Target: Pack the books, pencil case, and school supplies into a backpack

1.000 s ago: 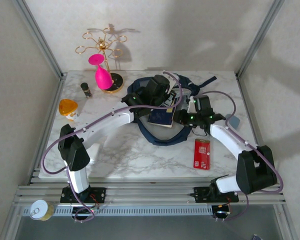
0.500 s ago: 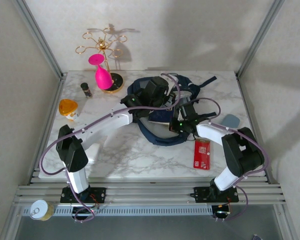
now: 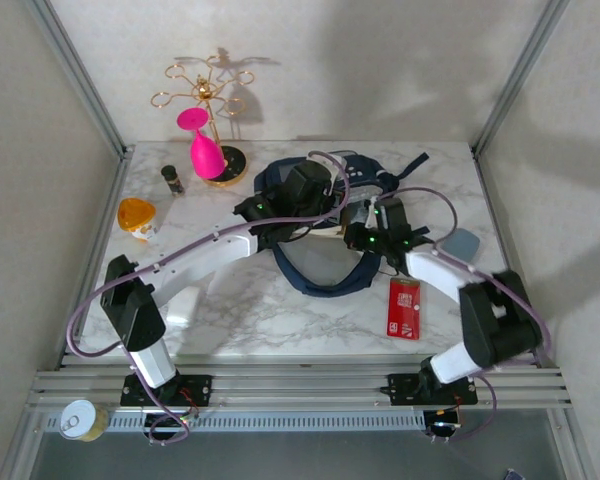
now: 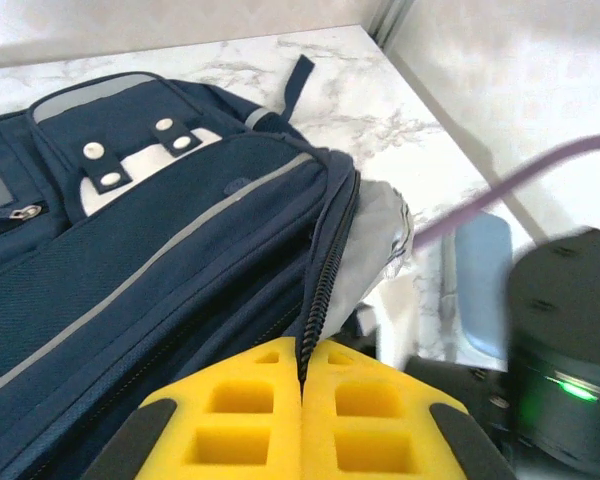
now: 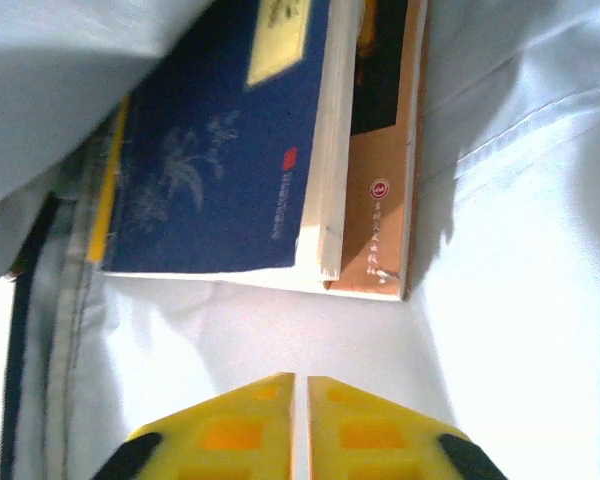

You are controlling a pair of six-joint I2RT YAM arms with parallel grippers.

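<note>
The navy backpack point(image 4: 140, 250) lay open mid-table, its pale lining showing. Inside, a navy book point(image 5: 220, 170) lay on top of a brown-and-black book point(image 5: 380, 200), with a yellow book's edge point(image 5: 107, 200) showing beneath. The grey-blue pencil case point(image 3: 462, 241) lay flat just right of the backpack, and the red packet point(image 3: 404, 308) lay flat nearer.

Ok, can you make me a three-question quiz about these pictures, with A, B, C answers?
1. Where is the red packet? A on the table B on the floor C on a chair
2. What colour is the top book in the right wrist view? A green B navy blue C pink
3. What are the left fingers doing? A spread wide open B pinched shut on the backpack C holding a pencil

Answers: 1 A, it lies flat on the marble. 2 B, its navy cover lies over the brown book. 3 B, the yellow fingers meet on the zipper edge.
</note>
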